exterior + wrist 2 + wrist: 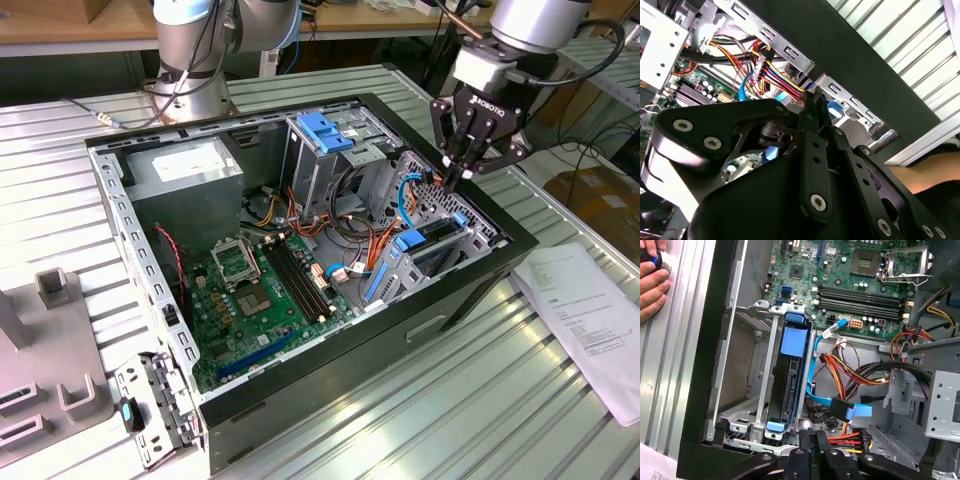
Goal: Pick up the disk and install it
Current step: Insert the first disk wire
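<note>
The disk (438, 234) sits edge-on in a slot of the metal drive cage (470, 215) on the exterior view's right of the open computer case (300, 270). Blue rails show at both its ends. In the first wrist view the disk (790, 387) is a dark strip between blue plastic pieces. My gripper (458, 180) hangs just above the cage, at the disk's far end. Its fingers are nearly shut, most likely with something thin between them; both wrist views show the gripper (813, 434) (812, 100). A blue data cable (812, 385) runs beside the disk.
Motherboard (260, 290), grey power-supply box (185, 165) and a second cage with a blue latch (325, 130) fill the case. Bundled coloured wires (860, 375) lie near the gripper. A person's hand (650, 285) rests on the ribbed table. Papers (590, 320) lie on the exterior view's right, a grey fixture (40, 370) on its left.
</note>
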Tool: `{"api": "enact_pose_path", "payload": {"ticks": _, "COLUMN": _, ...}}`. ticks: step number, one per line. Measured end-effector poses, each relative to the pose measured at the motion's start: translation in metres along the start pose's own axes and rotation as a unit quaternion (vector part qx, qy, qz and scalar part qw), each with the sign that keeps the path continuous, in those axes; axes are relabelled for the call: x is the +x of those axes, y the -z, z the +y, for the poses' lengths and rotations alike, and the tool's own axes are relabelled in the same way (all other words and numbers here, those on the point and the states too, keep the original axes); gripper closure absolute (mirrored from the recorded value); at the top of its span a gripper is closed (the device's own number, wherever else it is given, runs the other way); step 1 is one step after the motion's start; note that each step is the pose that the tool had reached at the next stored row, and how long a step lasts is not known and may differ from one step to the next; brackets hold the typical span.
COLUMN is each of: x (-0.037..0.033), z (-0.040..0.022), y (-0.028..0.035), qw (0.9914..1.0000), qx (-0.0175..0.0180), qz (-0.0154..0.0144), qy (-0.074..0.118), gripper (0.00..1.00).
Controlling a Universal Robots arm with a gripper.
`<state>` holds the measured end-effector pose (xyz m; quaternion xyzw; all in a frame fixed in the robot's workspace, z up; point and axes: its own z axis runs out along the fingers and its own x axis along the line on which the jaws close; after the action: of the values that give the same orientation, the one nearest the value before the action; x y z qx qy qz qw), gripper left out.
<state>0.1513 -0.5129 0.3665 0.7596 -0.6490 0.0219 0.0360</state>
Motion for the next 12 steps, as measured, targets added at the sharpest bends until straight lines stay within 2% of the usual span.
{"api": "enact_pose_path", "payload": {"ticks": 3, "x": -0.0004, "z": 0.0016, "y": -0.0007, "qw": 0.99993, "qx": -0.0009, "qz": -0.0004, "qy": -0.012, "gripper": 0.83}}
{"api": "enact_pose_path", "payload": {"ticks": 6, "x": -0.0014, "z": 0.0083, "y": -0.0014, "qw": 0.99987, "qx": -0.0013, "qz": -0.0005, "qy": -0.016, "gripper": 0.83}}
{"api": "enact_pose_path", "payload": {"ticks": 8, "x": -0.0015, "z": 0.0084, "y": -0.002, "qw": 0.99918, "qx": -0.0032, "qz": -0.001, "qy": -0.04, "gripper": 0.83}}
{"api": "enact_pose_path", "payload": {"ticks": 9, "x": -0.0013, "z": 0.0085, "y": -0.0023, "qw": 0.99895, "qx": -0.0037, "qz": -0.0012, "qy": -0.046, "gripper": 0.83}}
{"api": "enact_pose_path", "payload": {"ticks": 10, "x": 0.0004, "z": 0.0087, "y": -0.0026, "qw": 0.99889, "qx": -0.004, "qz": -0.0014, "qy": -0.047, "gripper": 0.83}}
{"api": "enact_pose_path", "payload": {"ticks": 12, "x": 0.0097, "z": 0.0102, "y": -0.0037, "qw": 0.99888, "qx": -0.0042, "qz": -0.0018, "qy": -0.047, "gripper": 0.83}}
